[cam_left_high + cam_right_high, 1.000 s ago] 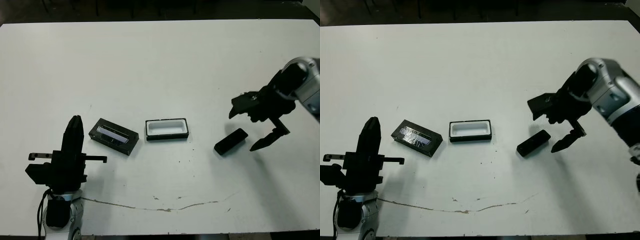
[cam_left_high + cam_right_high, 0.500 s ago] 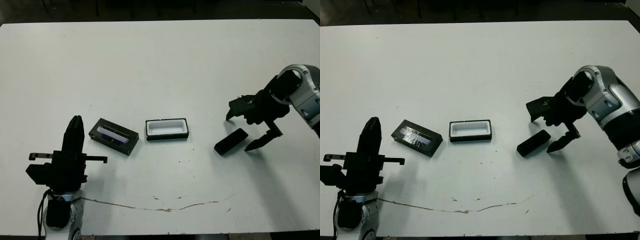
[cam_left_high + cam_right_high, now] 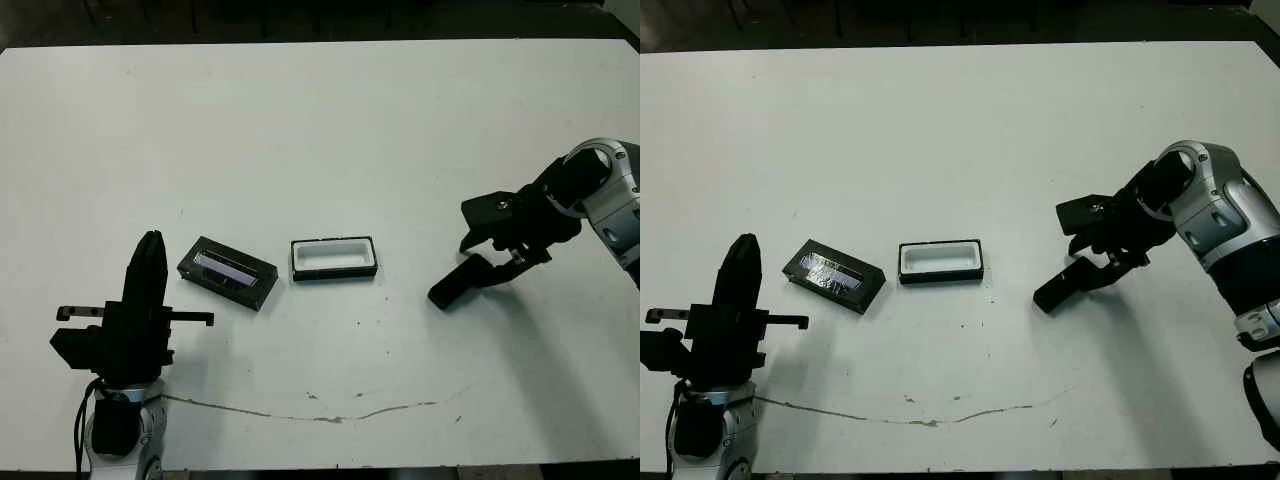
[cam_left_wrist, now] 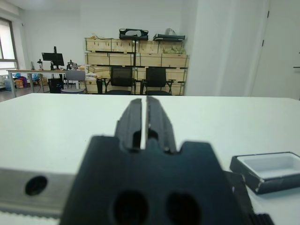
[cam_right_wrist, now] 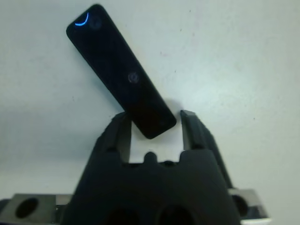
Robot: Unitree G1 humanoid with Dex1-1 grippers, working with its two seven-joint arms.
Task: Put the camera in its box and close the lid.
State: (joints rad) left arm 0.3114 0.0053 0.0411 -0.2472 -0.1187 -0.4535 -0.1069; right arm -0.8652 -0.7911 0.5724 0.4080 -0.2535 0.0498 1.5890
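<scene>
Since a second ago the right gripper (image 5: 153, 123) has dropped from above the camera (image 3: 462, 282) to the white table (image 3: 320, 120), its fingers now spread to either side of the camera's near end without clamping it. The camera lies flat and slanted at the table's right, a blue arc lit at its far end. The box (image 3: 334, 258) sits open near the middle, white lining showing, with the lid (image 3: 227, 272) apart on its left. The left gripper (image 3: 149, 270) stands beside the lid, fingers pressed together, holding nothing.
</scene>
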